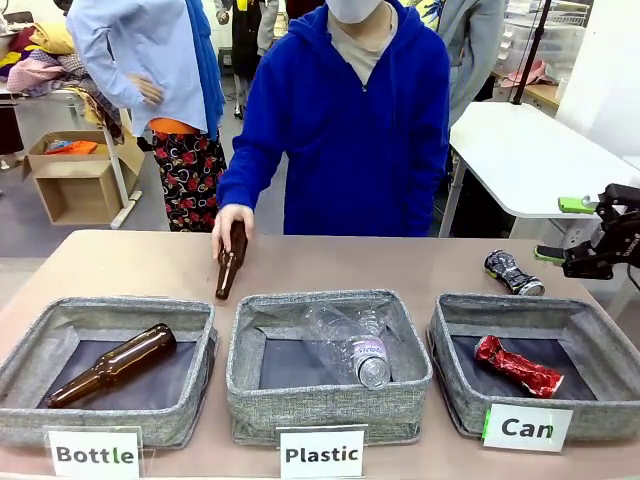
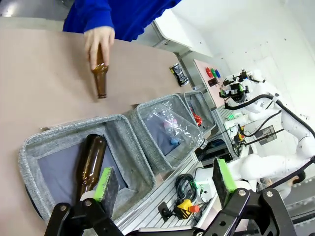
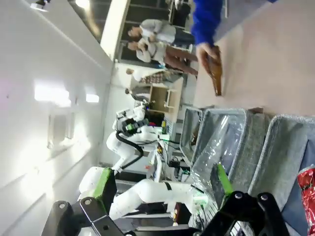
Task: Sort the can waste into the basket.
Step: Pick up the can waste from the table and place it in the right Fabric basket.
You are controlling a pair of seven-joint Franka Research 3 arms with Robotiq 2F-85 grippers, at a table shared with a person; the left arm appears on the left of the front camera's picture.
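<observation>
Half sorted: holding red can (image 1: 518, 366) in basket (image 1: 520, 303), leaving black can (image 1: 514, 272) on worktop (image 1: 130, 265) behind far rim; hanging right end effector (image 1: 565, 230) released near worktop's right edge, left end effector (image 2: 164, 177) likewise released.

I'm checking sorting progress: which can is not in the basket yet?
The black and silver can, lying on the table just beyond the Can basket; the red can lies inside that basket.

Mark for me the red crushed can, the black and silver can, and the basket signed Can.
red crushed can (image 1: 518, 366), front view, middle of its crumpled body.
black and silver can (image 1: 514, 272), front view, middle of its printed side.
basket signed Can (image 1: 530, 301), front view, its far rim.
</observation>
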